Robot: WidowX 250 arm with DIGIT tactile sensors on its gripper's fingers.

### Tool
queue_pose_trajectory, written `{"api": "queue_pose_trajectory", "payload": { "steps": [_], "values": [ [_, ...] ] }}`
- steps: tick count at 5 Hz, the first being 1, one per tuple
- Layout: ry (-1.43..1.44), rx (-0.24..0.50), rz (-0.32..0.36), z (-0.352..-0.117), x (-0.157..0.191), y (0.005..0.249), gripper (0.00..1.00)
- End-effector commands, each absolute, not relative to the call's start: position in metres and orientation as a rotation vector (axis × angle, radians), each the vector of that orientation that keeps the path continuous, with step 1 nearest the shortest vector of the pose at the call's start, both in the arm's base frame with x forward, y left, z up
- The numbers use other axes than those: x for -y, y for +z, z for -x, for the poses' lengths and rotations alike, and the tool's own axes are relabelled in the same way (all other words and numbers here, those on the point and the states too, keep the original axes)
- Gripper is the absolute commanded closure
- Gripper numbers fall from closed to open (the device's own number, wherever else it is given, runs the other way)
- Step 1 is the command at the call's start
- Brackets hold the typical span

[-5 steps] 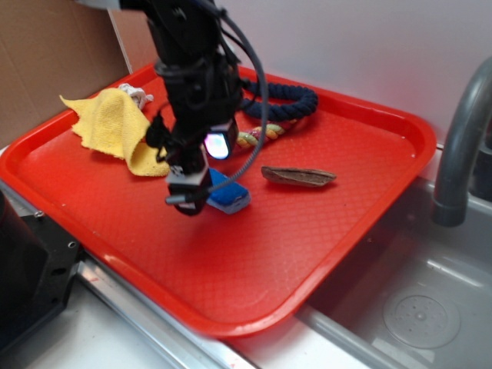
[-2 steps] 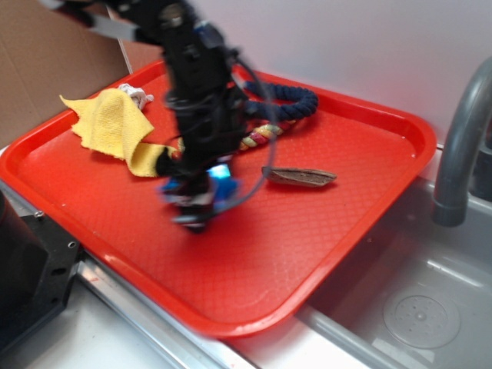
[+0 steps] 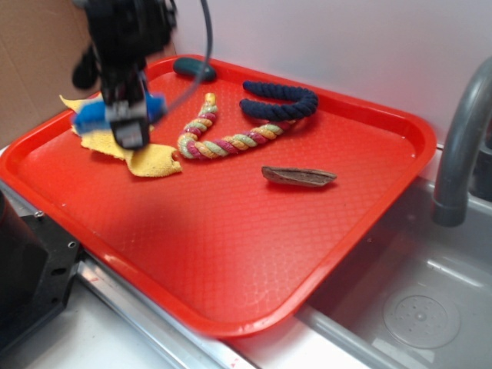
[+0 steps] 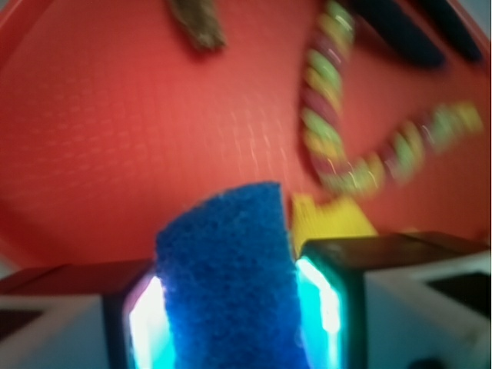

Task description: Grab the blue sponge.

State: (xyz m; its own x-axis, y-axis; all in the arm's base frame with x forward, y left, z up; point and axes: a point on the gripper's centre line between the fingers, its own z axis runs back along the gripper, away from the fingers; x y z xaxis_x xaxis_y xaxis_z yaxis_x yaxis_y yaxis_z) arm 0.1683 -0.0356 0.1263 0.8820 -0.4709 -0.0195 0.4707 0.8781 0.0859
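The blue sponge (image 4: 227, 280) sits clamped between the two glowing pads (image 4: 323, 307) of the claw (image 3: 129, 115), which is closed tight against both of its sides and carries it lifted clear above the red tray (image 3: 231, 254). In the exterior view the sponge (image 3: 96, 115) shows as a blue block sticking out to either side of the dark claw.

Directly beneath the claw lies the yellow cloth (image 3: 146, 157), draped over the tray's far-left edge. Just to the claw's right the multicoloured rope (image 3: 219, 138) curves across the tray floor; beyond that, the navy rope (image 3: 280, 100) bends near the back rim. A dark teal oval object (image 3: 194, 68) rests behind the claw by the rear rim. A brown pod-like piece (image 3: 298, 176) lies further right, well apart. The tray floor in front of and right of the claw is open.

The wrist view shows the sponge's coarse texture and the grip itself, blurred; only the exterior view shows the grey faucet (image 3: 460, 146) and sink (image 3: 415, 300) past the tray's right rim.
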Motion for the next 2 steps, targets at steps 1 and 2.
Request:
{"api": "queue_pose_trajectory", "payload": {
  "steps": [1, 2],
  "values": [
    [-0.019, 0.102, -0.027, -0.149, 0.070, 0.235, 1.00],
    [0.179, 0.072, -0.017, -0.157, 0.063, 0.246, 1.00]
  ]
}}
